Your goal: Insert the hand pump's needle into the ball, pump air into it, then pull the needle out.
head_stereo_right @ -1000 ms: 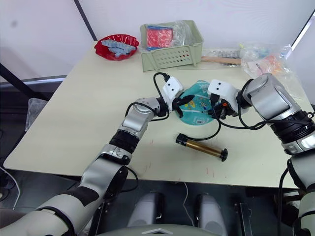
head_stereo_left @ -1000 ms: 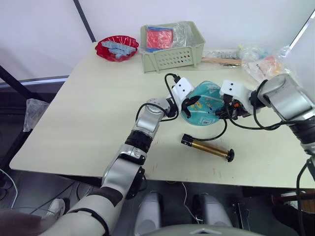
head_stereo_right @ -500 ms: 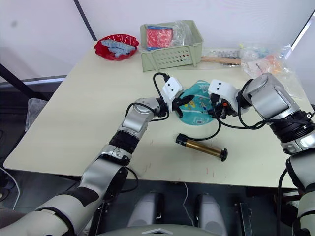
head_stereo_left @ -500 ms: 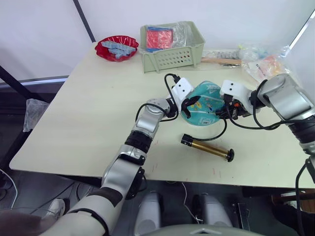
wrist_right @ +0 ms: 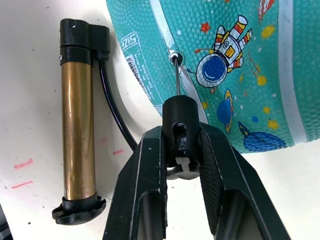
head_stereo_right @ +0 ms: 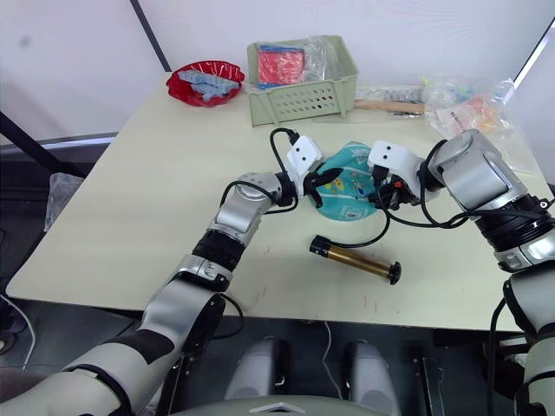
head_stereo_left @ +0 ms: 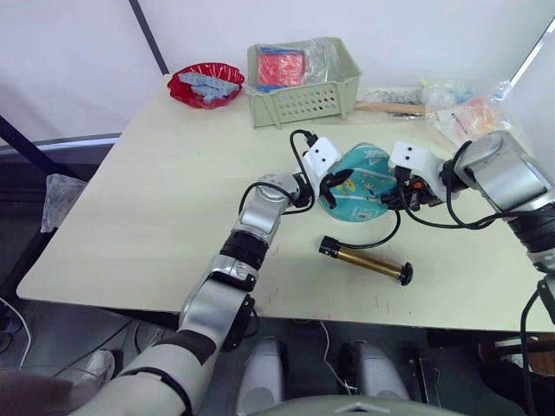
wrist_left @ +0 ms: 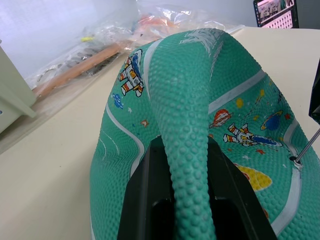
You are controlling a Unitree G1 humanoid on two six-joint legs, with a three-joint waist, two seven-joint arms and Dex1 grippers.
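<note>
Teal rubber ball [head_stereo_left: 360,184], partly deflated, sits on the desk [head_stereo_left: 156,199] toward its far right quarter, in front of the green basket [head_stereo_left: 303,82]. Left gripper [wrist_left: 192,200] is clamped on a raised fold of the ball's skin. Right gripper [wrist_right: 180,155] pinches the black fitting of the needle [wrist_right: 177,80], whose tip meets the ball's valve hole. Thin black hose [wrist_right: 112,107] runs from the fitting to the hand pump [head_stereo_left: 364,260], which lies flat near the desk's front edge, just in front of the ball. Red bowl [head_stereo_left: 205,84] stands at the far left corner; clear plastic bags [head_stereo_left: 464,108] lie at the far right corner.
</note>
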